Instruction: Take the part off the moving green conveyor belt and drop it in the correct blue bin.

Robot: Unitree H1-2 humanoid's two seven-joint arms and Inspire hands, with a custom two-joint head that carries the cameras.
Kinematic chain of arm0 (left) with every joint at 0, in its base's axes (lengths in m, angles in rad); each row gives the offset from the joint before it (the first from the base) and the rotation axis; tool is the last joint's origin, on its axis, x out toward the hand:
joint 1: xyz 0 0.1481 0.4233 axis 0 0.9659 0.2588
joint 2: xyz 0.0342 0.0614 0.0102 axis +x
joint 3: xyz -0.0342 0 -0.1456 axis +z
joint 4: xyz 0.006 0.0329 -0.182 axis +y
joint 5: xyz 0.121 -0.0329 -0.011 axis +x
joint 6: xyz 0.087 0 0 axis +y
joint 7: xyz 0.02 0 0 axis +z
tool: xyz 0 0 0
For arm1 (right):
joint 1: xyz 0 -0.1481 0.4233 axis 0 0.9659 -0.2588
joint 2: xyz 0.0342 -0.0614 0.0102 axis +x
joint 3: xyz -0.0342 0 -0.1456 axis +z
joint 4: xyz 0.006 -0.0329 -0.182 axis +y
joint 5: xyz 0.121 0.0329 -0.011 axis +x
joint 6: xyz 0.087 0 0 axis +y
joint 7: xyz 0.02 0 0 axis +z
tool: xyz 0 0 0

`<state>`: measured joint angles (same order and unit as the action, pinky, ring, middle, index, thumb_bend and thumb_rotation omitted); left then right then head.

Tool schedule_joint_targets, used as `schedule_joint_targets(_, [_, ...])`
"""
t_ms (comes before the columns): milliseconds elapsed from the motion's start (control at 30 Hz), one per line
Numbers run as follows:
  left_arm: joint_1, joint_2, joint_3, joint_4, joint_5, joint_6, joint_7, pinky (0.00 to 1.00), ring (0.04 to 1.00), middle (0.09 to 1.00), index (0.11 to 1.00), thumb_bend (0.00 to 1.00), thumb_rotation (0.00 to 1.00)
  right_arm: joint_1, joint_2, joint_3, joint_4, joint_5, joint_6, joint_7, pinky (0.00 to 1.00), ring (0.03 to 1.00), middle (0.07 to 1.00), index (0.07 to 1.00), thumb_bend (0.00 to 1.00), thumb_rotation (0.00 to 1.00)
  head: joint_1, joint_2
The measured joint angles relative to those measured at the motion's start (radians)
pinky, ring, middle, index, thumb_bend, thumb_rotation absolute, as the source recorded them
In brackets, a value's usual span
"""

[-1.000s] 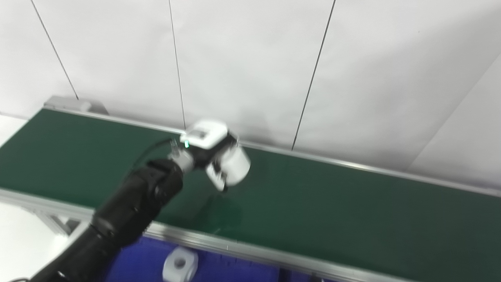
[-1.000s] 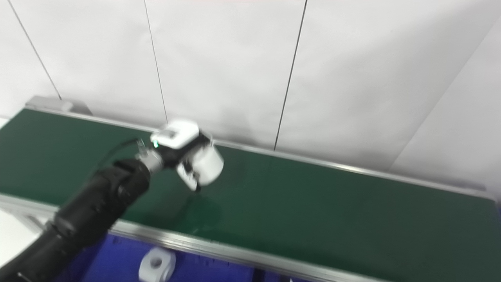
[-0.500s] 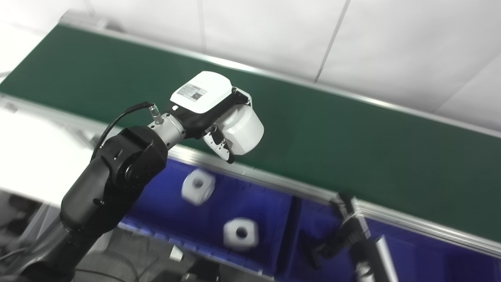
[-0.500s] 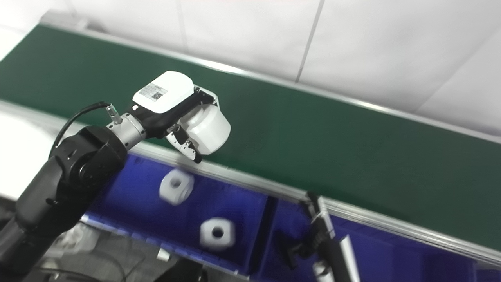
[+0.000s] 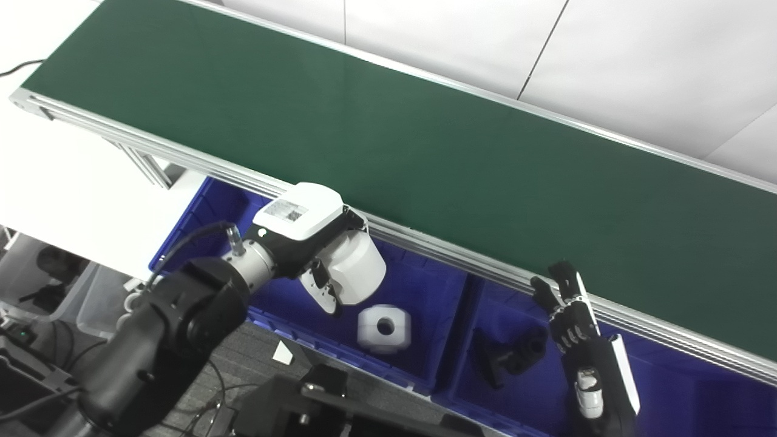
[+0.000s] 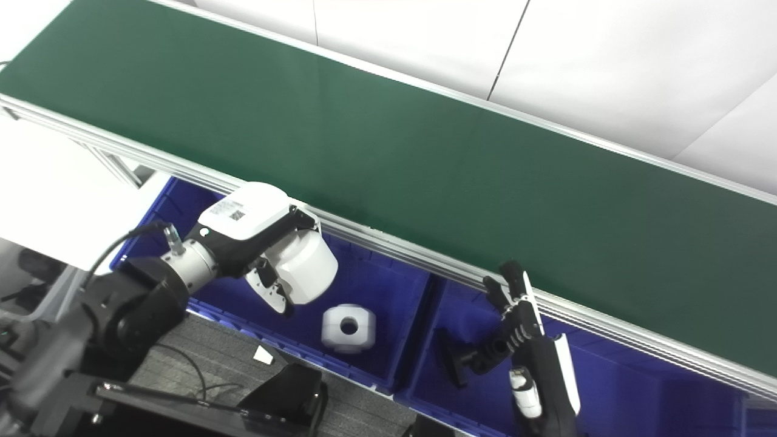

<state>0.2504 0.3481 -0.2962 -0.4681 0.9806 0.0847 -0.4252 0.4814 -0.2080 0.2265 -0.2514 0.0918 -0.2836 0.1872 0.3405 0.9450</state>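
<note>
My left hand (image 5: 301,233) is shut on a white cylindrical part (image 5: 356,274) and holds it above the left blue bin (image 5: 425,288), just in front of the belt's near rail. A white hexagonal part with a round hole (image 5: 383,328) lies in that bin, to the right below the held part. The green conveyor belt (image 5: 425,139) runs diagonally behind and carries nothing. My right hand (image 5: 570,315) is open, fingers pointing up, over the second blue bin (image 6: 461,303), where a black part (image 5: 510,358) lies.
The belt's aluminium rail (image 5: 461,258) borders the bins' far side. A white tabletop (image 5: 61,170) lies at the left. Dark equipment and cables (image 5: 303,400) sit below the bins. More blue bin (image 5: 698,394) continues to the right.
The camera has tilted down, bringing the bins and my right hand into view. My left hand has carried the white part from above the belt to above the left blue bin.
</note>
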Motion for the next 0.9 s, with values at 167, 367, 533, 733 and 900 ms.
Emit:
schedule_joint_targets(167, [0.006, -0.001, -0.006, 0.097, 0.03, -0.052, 0.089, 0.28, 0.366, 0.417, 0.52, 0.52, 0.0, 0.003, 0.009, 0.001, 0.0, 0.0, 0.0, 0.0, 0.93, 0.929, 0.983, 1.0, 0.91, 0.92, -0.018, 0.0])
schedule_joint_targets(367, [0.001, -0.001, -0.013, 0.166, 0.031, -0.078, 0.132, 0.27, 0.353, 0.413, 0.519, 0.52, 0.0, 0.005, 0.015, 0.001, 0.0, -0.001, 0.0, 0.0, 0.93, 0.928, 0.983, 1.0, 0.92, 0.93, -0.02, -0.011])
schedule_joint_targets(533, [0.001, -0.009, -0.01, 0.197, 0.049, -0.08, 0.207, 0.28, 0.361, 0.416, 0.523, 0.52, 0.0, 0.006, 0.015, 0.0, 0.0, -0.002, 0.0, 0.001, 0.93, 0.934, 0.985, 1.0, 0.92, 0.93, -0.029, -0.015])
schedule_joint_targets(733, [0.003, -0.013, -0.007, 0.204, 0.052, -0.075, 0.236, 0.55, 0.669, 0.732, 0.699, 0.92, 0.26, 0.008, 0.015, 0.0, 0.002, -0.004, 0.0, 0.001, 0.94, 0.935, 0.985, 1.0, 0.91, 0.93, -0.034, -0.022])
schedule_joint_targets(900, [0.004, 0.02, -0.029, 0.126, 0.106, -0.052, 0.096, 0.95, 0.97, 0.982, 0.966, 1.0, 0.52, 0.016, 0.014, 0.0, 0.002, -0.004, 0.0, 0.001, 0.94, 0.938, 0.981, 1.0, 0.91, 0.93, -0.035, -0.022])
